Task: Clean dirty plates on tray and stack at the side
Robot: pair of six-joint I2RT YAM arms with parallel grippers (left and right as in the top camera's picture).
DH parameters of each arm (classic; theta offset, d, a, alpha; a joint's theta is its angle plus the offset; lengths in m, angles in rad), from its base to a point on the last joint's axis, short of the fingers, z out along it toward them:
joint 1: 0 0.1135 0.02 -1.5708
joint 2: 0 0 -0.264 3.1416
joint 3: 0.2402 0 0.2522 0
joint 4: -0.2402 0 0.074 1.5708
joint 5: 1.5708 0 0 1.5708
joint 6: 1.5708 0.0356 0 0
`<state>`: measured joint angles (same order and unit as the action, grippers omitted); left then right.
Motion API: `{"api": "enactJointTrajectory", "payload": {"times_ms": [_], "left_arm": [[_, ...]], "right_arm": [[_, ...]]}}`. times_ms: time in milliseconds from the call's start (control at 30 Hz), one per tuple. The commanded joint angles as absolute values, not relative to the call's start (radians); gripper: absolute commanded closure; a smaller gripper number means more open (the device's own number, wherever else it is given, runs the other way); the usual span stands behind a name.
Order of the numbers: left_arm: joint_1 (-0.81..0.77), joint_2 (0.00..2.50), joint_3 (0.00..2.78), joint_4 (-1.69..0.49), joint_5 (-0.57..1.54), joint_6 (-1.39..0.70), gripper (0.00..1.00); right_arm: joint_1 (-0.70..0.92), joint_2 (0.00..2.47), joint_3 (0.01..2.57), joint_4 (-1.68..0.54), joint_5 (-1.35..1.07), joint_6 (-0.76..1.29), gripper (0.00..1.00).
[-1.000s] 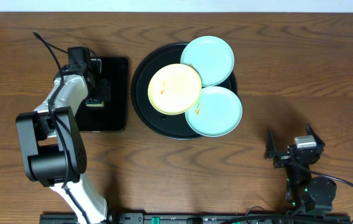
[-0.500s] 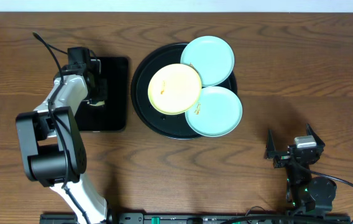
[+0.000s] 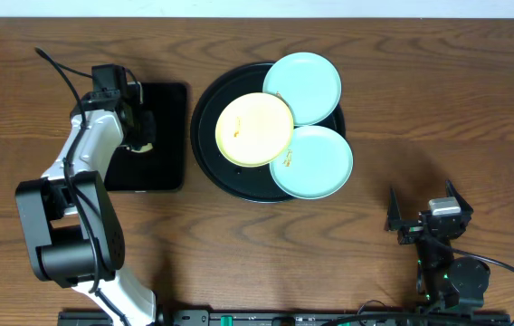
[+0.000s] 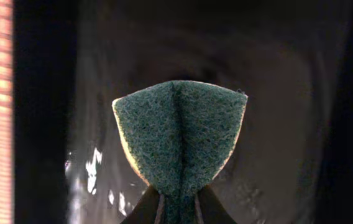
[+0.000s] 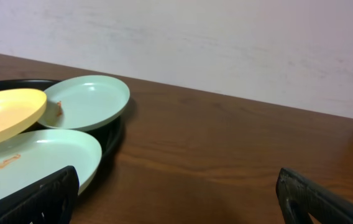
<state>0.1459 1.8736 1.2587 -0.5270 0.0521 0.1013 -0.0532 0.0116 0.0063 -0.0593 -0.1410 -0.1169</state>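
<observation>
The dark wood-grain tabletop (image 3: 420,100) carries two things directly: a rectangular black tray (image 3: 168,136) lying beneath the left claw (image 3: 142,136), and the round black tray (image 3: 201,136) just to that claw's right, well ahead-left of the right claw (image 3: 424,214).

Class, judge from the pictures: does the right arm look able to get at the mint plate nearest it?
Probably yes. Only bare table lies between the open right gripper and that mint plate, whose edge overhangs the tray rim toward it.
</observation>
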Motion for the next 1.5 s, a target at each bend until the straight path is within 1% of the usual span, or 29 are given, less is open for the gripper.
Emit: {"api": "enactJointTrajectory", "payload": {"times_ms": [0,300,433,500,667,833,933,1000,1033,1100,1167,1233,1300,1333,1367,1467], "left_arm": [[0.15,1.819,1.262,-0.54,0.132,0.081,0.93],[0.151,1.631,1.262,-0.543,0.14,0.081,0.92],[0.152,1.571,1.262,-0.572,0.142,0.08,0.93],[0.152,1.548,1.262,-0.579,0.142,0.075,0.93],[0.152,1.521,1.262,-0.587,0.142,0.015,0.93],[0.151,1.52,1.262,-0.634,0.118,-0.047,0.92],[0.152,1.52,1.262,-0.65,0.043,-0.081,0.93],[0.152,1.516,1.262,-0.649,0.049,-0.08,0.93],[0.152,1.512,1.262,-0.65,0.068,-0.072,0.93],[0.151,1.5,1.262,-0.649,0.179,0.01,0.93],[0.151,1.489,1.262,-0.651,0.255,0.101,0.93],[0.149,1.484,1.245,-0.61,0.236,0.134,0.93],[0.152,1.48,1.203,-0.52,0.224,0.133,0.92],[0.152,1.481,1.19,-0.501,0.224,0.122,0.93],[0.152,1.483,1.179,-0.487,0.224,0.112,0.93],[0.152,1.484,1.155,-0.463,0.224,0.06,0.93]], "right_arm": [[-0.059,0.007,0.006,-0.064,-0.142,-0.125,0.01],[-0.059,0.007,0.006,-0.053,-0.15,-0.125,0.01],[-0.059,0.007,0.006,-0.017,-0.224,-0.121,0.01],[-0.059,0.01,0.014,-0.029,-0.222,-0.069,0.01],[-0.059,0.094,0.147,-0.12,-0.221,-0.006,0.01],[-0.059,0.364,0.445,-0.275,-0.234,-0.004,0.01],[-0.059,0.603,0.703,-0.482,-0.254,-0.003,0.01],[-0.059,0.774,0.899,-0.666,-0.288,-0.005,0.01],[-0.059,0.837,0.971,-0.736,-0.3,-0.005,0.01],[-0.059,0.986,1.152,-0.898,-0.332,-0.004,0.01],[-0.059,1.095,1.28,-0.991,-0.364,0.009,0.01],[-0.059,1.187,1.383,-1.075,-0.433,0.037,0.01],[-0.053,1.256,1.43,-1.103,-0.572,0.026,0.02],[-0.043,1.274,1.43,-1.09,-0.62,0.017,0.09],[-0.026,1.291,1.43,-1.08,-0.626,0.018,0.12],[0.066,1.36,1.432,-1.06,-0.575,0.018,0.13]]}}
